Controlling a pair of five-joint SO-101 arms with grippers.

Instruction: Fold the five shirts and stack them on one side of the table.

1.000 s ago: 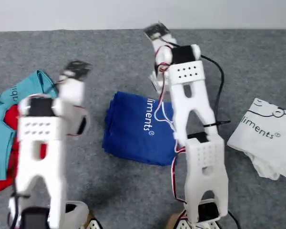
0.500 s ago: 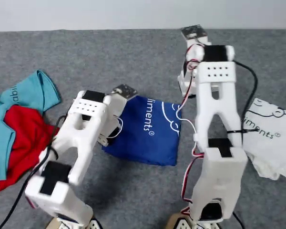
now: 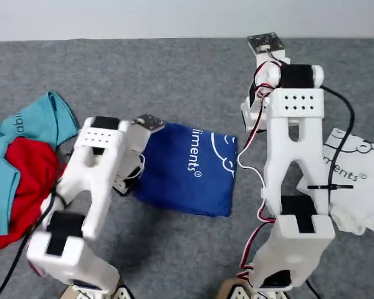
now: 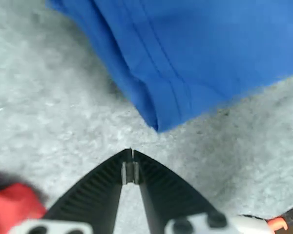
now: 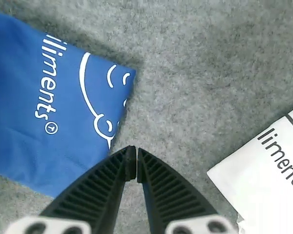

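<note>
A folded blue shirt (image 3: 187, 168) with white print lies in the middle of the grey table. My left gripper (image 4: 132, 168) is shut and empty, just off the blue shirt's (image 4: 185, 53) near left corner; in the high view the left arm (image 3: 93, 168) stands at that shirt's left edge. My right gripper (image 5: 133, 165) is shut and empty, over bare carpet beside the blue shirt's (image 5: 49, 107) right edge. A white shirt (image 3: 352, 184) lies at the right, partly behind the right arm (image 3: 293, 143). A red shirt (image 3: 25, 180) and a teal shirt (image 3: 31, 124) lie crumpled at the left.
The grey carpet-like table top (image 3: 143, 75) is bare across the back. Red and black cables (image 3: 252, 149) run along the right arm. A corner of the white shirt (image 5: 268, 170) and a bit of red cloth (image 4: 12, 209) show in the wrist views.
The left arm swung right from over the red and teal shirts to the blue shirt's left edge. The right arm swung right, off the blue shirt toward the white one.
</note>
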